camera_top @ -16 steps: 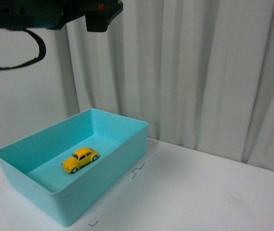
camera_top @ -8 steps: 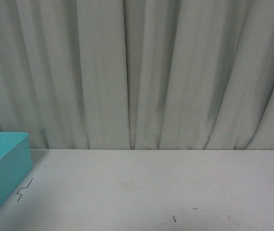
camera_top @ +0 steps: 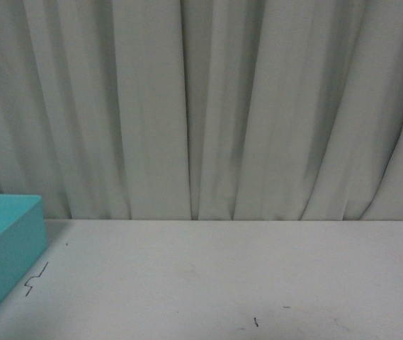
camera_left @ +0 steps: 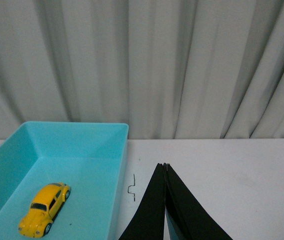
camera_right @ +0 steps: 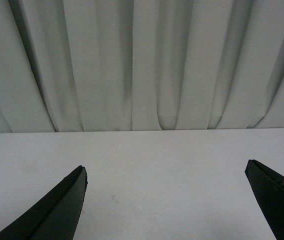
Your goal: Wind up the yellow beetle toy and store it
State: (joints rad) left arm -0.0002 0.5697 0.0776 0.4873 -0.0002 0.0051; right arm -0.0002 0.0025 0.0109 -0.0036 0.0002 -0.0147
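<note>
Left wrist view: the yellow beetle toy (camera_left: pixel 44 216) sits on its wheels on the floor of a turquoise bin (camera_left: pixel 72 142); the left gripper (camera_left: pixel 164 167) hangs beside the bin, over the white table (camera_left: pixel 236 170), fingers pressed together on nothing. The right gripper (camera_right: pixel 166 166) is spread wide above the table, a grey curtain (camera_right: pixel 146 65) behind; the front view catches only one corner of the bin.

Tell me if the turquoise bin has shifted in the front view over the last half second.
No. The turquoise bin keeps the same gap to the black zigzag mark on the table.
</note>
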